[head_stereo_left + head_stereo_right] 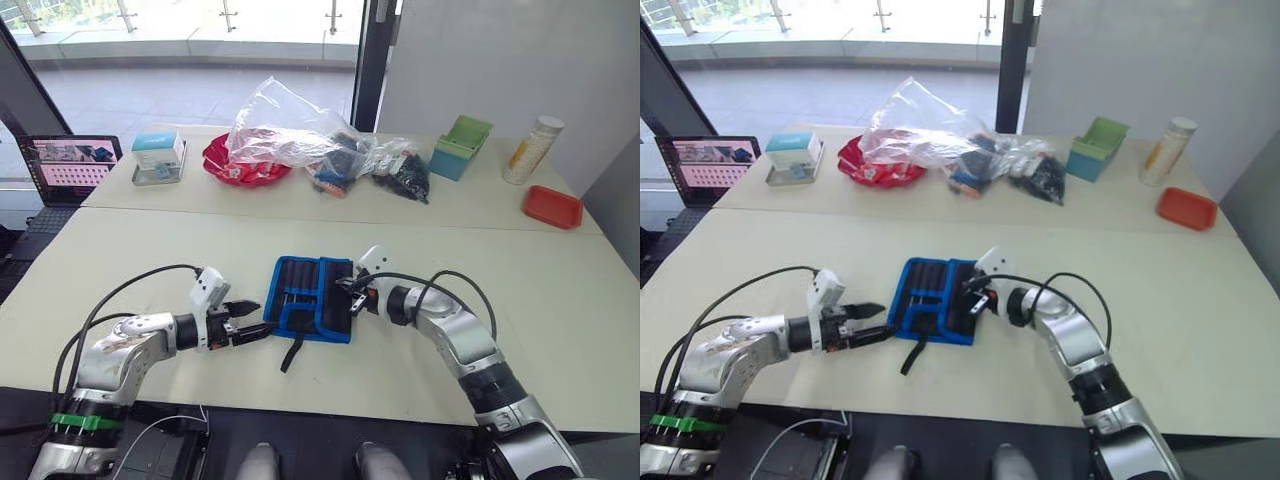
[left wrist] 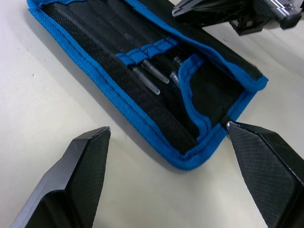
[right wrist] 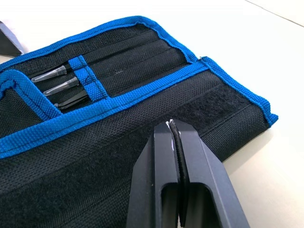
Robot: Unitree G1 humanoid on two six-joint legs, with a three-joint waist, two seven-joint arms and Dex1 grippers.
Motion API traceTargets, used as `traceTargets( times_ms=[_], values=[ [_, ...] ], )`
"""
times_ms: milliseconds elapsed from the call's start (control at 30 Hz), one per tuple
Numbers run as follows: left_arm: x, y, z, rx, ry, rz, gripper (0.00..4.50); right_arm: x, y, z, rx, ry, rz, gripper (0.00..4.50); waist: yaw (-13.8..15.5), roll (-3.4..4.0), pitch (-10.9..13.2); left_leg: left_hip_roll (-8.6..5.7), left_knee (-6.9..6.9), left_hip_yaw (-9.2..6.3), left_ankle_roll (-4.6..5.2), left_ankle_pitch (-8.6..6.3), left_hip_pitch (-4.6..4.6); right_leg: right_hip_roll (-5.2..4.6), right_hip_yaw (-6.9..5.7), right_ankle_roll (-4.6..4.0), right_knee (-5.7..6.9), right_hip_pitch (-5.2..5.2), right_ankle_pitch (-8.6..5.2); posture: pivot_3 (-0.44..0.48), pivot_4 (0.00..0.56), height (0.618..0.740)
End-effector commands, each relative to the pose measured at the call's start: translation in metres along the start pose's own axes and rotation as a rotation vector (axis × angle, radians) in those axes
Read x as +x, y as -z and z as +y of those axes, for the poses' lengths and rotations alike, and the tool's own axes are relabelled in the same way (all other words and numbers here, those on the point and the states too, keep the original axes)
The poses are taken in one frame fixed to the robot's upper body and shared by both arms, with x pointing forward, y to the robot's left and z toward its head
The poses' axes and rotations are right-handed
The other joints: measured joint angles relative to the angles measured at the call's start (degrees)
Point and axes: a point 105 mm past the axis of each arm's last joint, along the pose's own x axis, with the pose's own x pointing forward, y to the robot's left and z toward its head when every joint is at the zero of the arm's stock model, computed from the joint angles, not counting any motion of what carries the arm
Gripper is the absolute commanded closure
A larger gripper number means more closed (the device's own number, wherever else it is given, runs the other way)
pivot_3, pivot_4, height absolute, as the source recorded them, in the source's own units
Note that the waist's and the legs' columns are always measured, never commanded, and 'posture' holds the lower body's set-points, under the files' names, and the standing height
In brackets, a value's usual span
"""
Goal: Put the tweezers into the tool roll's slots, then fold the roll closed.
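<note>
right wrist view: three tweezers (image 3: 61,83) slotted in one tool roll (image 3: 142,95); right gripper (image 3: 175,130) pressed together.

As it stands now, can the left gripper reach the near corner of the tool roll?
Probably yes. The left gripper is open, its jaws standing on either side of the blue-bound corner of the tool roll. The right gripper is shut over the roll's other side, apart.

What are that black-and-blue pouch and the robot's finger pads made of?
The tool roll looks like coarse woven black fabric, likely nylon, with stitched blue binding and a fuzzy fastening strip. The left gripper's fingers look like matte black plastic or rubber with a fine grip texture.
</note>
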Motion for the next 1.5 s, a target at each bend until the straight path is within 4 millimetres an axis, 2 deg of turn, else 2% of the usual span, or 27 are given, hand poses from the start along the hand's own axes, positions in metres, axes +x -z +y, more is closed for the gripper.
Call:
traceTargets(
  times_ms=[33, 133, 300, 433, 700, 733, 900, 1000, 1133, 1333, 1500],
  values=[
    [0.015, 0.013, -0.002, -0.042, 0.033, 0.052, 0.33, 0.0, 0.026, 0.002, 0.044, 0.017, 0.093, 4.47, 0.09, 0.0, 0.0, 0.0, -0.01, 0.0, 0.0, 0.0, 0.07, 0.0, 0.0, 0.0, -0.03, 0.08, 0.0, 0.0, 0.15, 0.723],
    [0.024, 0.01, -0.005, -0.059, 0.062, 0.035, 0.33, -0.001, 0.026, 0.002, 0.051, 0.029, 0.087, 4.47, 0.42, 0.0, -0.02, -0.03, -0.04, 0.01, 0.0, 0.0, 0.25, -0.02, 0.02, 0.01, -0.1, 0.28, 0.0, 0.0, 0.15, 0.723],
    [0.022, -0.008, 0.002, -0.091, 0.051, -0.053, 0.33, -0.001, 0.025, 0.003, 0.057, 0.039, 0.08, 4.47, 0.81, -0.02, -0.03, -0.03, -0.03, 0.01, -0.01, 0.0, 0.24, -0.03, 0.02, 0.01, -0.1, 0.28, 0.0, 0.0, 0.15, 0.723],
    [0.017, -0.019, 0.006, -0.101, 0.041, -0.107, 1.52, -0.002, 0.026, 0.004, 0.059, 0.045, 0.083, 4.5, 0.78, -0.03, -0.02, -0.01, -0.05, 0.0, 0.0, 0.0, 0.22, -0.02, 0.02, 0.01, -0.11, 0.24, 0.0, 0.0, 0.15, 0.723],
    [0.02, -0.019, 0.004, -0.096, 0.046, -0.114, 4.21, -0.002, 0.027, 0.007, 0.064, 0.041, 0.086, 4.5, 0.78, -0.03, -0.02, -0.02, -0.12, 0.0, -0.01, -0.01, 0.15, -0.02, 0.01, 0.0, -0.15, 0.17, 0.0, 0.0, 0.15, 0.723],
    [0.021, -0.019, 0.003, -0.096, 0.046, -0.116, 4.44, -0.002, 0.027, 0.007, 0.065, 0.041, 0.086, 4.5, 0.78, -0.03, -0.02, -0.02, -0.13, 0.0, -0.01, -0.01, 0.14, -0.02, 0.01, 0.01, -0.16, 0.17, 0.0, 0.0, 0.15, 0.723],
    [0.021, -0.024, 0.005, -0.085, 0.035, -0.14, 4.44, -0.002, 0.027, 0.007, 0.061, 0.041, 0.088, 4.5, 0.79, -0.04, -0.02, -0.02, -0.13, 0.0, -0.01, -0.01, 0.14, -0.02, 0.01, 0.01, -0.17, 0.17, 0.0, 0.0, 0.15, 0.723],
    [0.019, -0.031, 0.007, 0.008, 0.011, -0.128, 4.44, -0.003, 0.031, 0.007, 0.057, 0.048, 0.108, 4.5, 0.79, -0.04, -0.02, -0.02, -0.13, 0.0, -0.01, -0.01, 0.14, -0.03, 0.01, 0.01, -0.17, 0.17, 0.0, 0.0, 0.15, 0.723],
    [0.027, -0.049, -0.008, 0.118, 0.064, -0.135, 4.44, -0.003, 0.04, 0.006, 0.071, 0.069, 0.146, 4.5, 0.91, -0.05, -0.01, -0.02, -0.12, 0.0, -0.01, -0.01, 0.1, -0.03, 0.02, 0.01, -0.21, 0.17, 0.0, 0.0, 0.15, 0.723],
    [0.059, -0.053, -0.028, 0.177, 0.138, -0.094, 4.44, -0.003, 0.042, 0.01, 0.079, 0.074, 0.152, 4.5, 0.92, -0.05, -0.02, -0.04, -0.11, -0.01, -0.01, -0.01, 0.09, -0.03, 0.02, 0.01, -0.23, 0.19, 0.0, 0.0, 0.15, 0.723],
    [0.084, -0.04, -0.036, 0.177, 0.191, -0.04, 4.44, -0.003, 0.041, 0.01, 0.083, 0.083, 0.146, 4.5, 0.91, -0.06, -0.03, -0.04, -0.11, -0.01, -0.01, -0.01, 0.09, -0.01, 0.02, 0.01, -0.24, 0.19, 0.0, 0.0, 0.15, 0.723]
  ],
)
